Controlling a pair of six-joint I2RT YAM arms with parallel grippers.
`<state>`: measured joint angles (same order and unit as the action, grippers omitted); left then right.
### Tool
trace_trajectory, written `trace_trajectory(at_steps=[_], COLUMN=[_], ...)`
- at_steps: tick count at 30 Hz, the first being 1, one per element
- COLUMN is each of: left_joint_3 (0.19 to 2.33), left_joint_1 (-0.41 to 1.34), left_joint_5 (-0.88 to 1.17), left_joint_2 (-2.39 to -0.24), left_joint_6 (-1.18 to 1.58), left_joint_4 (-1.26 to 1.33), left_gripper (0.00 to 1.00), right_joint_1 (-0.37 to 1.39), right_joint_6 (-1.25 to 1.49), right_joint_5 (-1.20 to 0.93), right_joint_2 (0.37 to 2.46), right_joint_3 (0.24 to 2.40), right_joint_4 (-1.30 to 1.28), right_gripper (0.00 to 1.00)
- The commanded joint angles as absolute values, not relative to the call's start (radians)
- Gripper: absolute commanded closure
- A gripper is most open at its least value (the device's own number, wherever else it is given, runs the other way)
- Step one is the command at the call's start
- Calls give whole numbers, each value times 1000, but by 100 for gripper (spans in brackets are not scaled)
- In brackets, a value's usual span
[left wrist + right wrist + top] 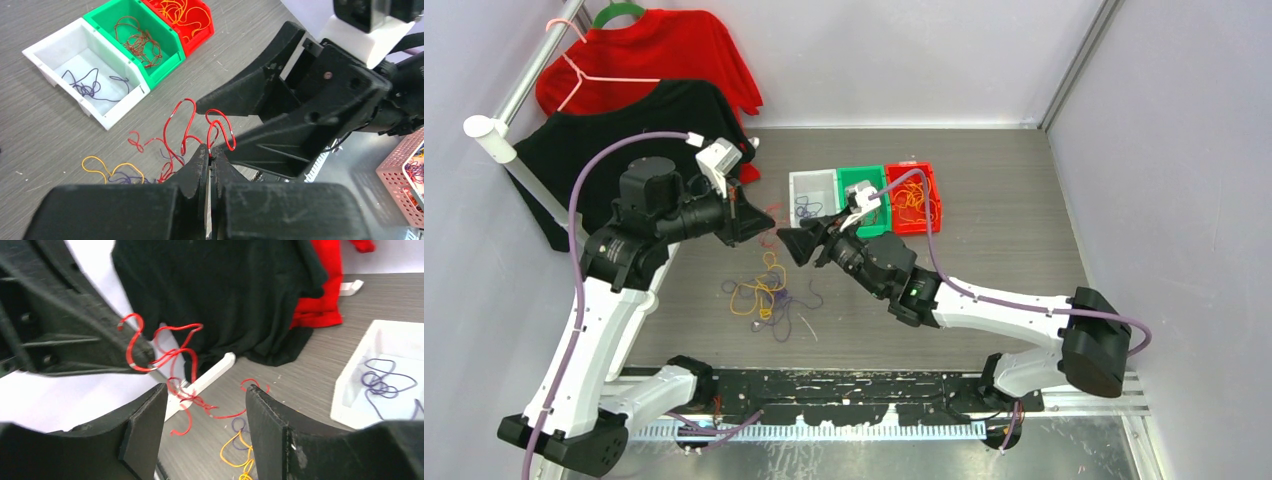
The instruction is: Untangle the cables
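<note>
Partly done: three bins [861,170] hold sorted cables [911,205]. A tangle [767,295] lies unsorted on the worktop [1004,230]. Left fingers [195,172] pinch a red cable [187,120]; right fingers [145,420] spread.

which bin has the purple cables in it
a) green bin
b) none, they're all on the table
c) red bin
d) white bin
d: in the left wrist view the purple cables lie curled on the floor of the white bin.
</note>
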<state>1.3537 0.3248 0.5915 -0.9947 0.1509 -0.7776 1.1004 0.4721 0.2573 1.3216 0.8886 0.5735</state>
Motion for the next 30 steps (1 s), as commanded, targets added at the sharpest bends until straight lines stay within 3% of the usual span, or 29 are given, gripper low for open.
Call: trace_trajectory(at_steps=[1,7,12,16,19,20,21,24,25,26,30], left_joint_3=[1391,1391,1385,1384,1389,1392,1394,1397,1391,1379,1279], left_joint_1=[319,320,320,319,319,319,320,319,320,319,319], left_joint_5=[628,640,647,660,655,645,632,595,579,559,584], left_joint_2=[-965,-959,-954,-955,-955,-955,-954,-949,-942,-934,-870], left_joint_6=[194,216,225,233,222,219,213,170,160,152,176], left_joint_4=[-720,-720,-721,-722,-732,-737,-740,-758,-761,-757,-673], left_gripper=[100,100,100,100,100,95,80,23,13,7,6], right_joint_1=[1113,1115,1116,1116,1116,1115,1115,1115,1114,1114,1113], right_joint_6=[458,475,492,490,497,500,500,494,494,500,552], right_joint_5=[440,464,454,443,434,436,437,436,435,430,383], right_joint_2=[1348,1409,1452,1471,1469,1463,1453,1405,1388,1373,1332], right_joint_3=[942,984,1025,1044,1041,1038,1034,1009,1001,995,990], right_joint_4=[667,728,749,764,763,759,754,744,742,734,690], right_gripper=[37,40,49,63,94,98,99,99,99,99,99])
